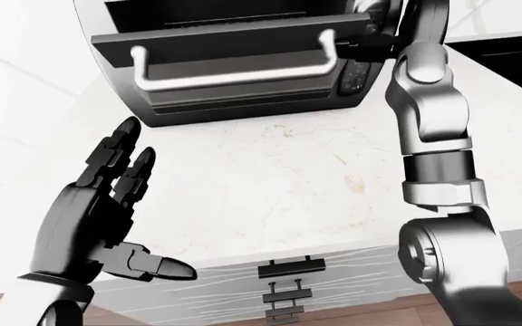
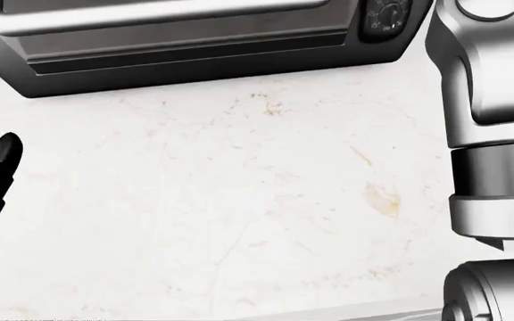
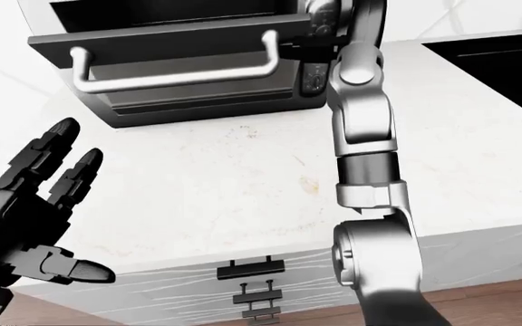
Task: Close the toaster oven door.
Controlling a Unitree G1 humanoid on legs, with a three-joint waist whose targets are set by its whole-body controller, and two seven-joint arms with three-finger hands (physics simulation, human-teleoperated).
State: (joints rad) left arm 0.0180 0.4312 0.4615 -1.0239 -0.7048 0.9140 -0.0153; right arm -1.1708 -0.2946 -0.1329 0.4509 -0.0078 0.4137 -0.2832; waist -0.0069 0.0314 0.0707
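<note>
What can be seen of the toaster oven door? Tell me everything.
The toaster oven door is a dark flat panel, hinged low and hanging partly open, tilted out over the pale counter. A silvery bar handle spans it on two posts. The right hand reaches its right edge; contact is unclear. The left hand hovers open, apart.

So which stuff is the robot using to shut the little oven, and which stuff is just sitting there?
For the job:
- black and silver toaster oven
- its open dark drop-down door with silver bar handle
- right hand, at the door's right edge
- open black left hand

Just there:
- white speckled stone counter
- pale drawers below
</note>
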